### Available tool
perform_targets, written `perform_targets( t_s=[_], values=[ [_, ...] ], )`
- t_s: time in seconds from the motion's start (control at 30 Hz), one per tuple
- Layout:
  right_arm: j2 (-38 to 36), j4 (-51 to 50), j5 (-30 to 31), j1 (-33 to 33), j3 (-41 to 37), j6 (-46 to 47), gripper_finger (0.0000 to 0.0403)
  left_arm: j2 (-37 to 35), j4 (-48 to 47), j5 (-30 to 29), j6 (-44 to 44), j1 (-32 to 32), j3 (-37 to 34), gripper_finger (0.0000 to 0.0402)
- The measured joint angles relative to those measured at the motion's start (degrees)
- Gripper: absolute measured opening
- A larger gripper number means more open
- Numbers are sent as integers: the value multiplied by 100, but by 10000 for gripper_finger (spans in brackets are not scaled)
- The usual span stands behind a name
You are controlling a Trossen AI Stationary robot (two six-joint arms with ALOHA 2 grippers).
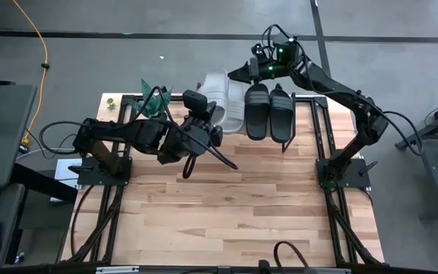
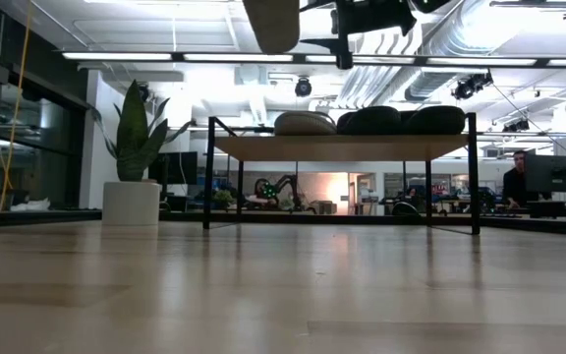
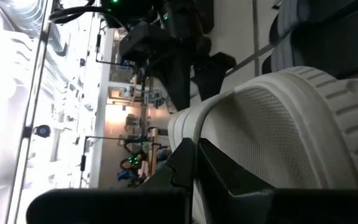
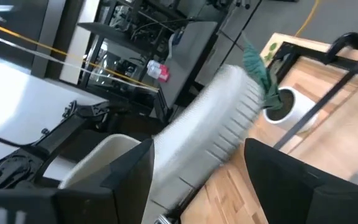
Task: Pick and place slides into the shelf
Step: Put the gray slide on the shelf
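A pale grey-green slide [image 1: 217,85] is up in the air over the shelf [image 2: 342,147], with my left gripper [image 1: 206,128] shut on it. It shows at the top of the low view [image 2: 271,20]. My right gripper [image 1: 243,72] is open at the slide's far end, and its fingers stand on either side of the ribbed sole [image 4: 219,124]. On the shelf's plank rest another pale slide [image 2: 303,123] and two black slides [image 1: 257,110] [image 1: 280,114], side by side. My left gripper [image 3: 194,155] holds the pale slide by its edge [image 3: 197,118] beside the mesh strap [image 3: 272,124], coming roughly level from the table's left. The gripper hides the contact itself. The slide is lifted clear of the shelf. My right gripper: I cannot tell whether its fingers [image 4: 129,180] touch the slide.
A potted plant [image 2: 136,128] in a white pot stands at the shelf's left end. The shelf's black legs [image 2: 207,172] rise from the wooden tabletop [image 1: 226,205], which stretches toward the near edge. A black cable [image 1: 215,156] loops below my left arm.
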Motion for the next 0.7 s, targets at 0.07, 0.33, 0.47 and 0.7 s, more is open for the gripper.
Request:
perform_targets(
  t_s=[0.07,0.33,0.47,0.7],
  values=[
    [-3,-56,-57,-65,0,23,241,0,10,-28,52,2,0,0],
    [9,-161,-63,24,0,-25,241,0,229,85,52,0,0,0],
    [21,-166,97,121,0,-40,241,1,377,230,49,0,0,0],
    [21,-162,263,231,0,-41,225,2,473,335,47,0,0,0]
  ],
)
